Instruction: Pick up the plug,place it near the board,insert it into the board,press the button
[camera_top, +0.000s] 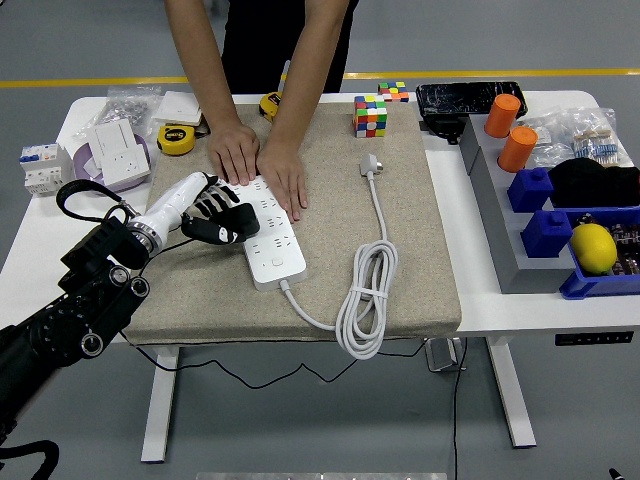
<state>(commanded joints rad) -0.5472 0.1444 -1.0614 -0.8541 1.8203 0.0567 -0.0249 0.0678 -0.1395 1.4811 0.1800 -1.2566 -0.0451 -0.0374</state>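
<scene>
A white power strip (278, 252) lies on the beige mat (400, 250), running from the middle toward the front. A black plug (236, 223) sits at the strip's left edge, its black cord trailing left off the mat. My left hand (208, 205) is down on the plug with its fingers curled around it. A person at the far side presses both hands (262, 160) flat on the strip's far end. My right arm is out of view.
The strip's white cable lies coiled (366, 298) right of it, ending in a white plug (370, 163). A Rubik's cube (370, 116) stands at the mat's back. Tape measures (176, 138) and wall sockets (115, 150) lie at left. Grey and blue bins with a lemon (592, 246) stand right.
</scene>
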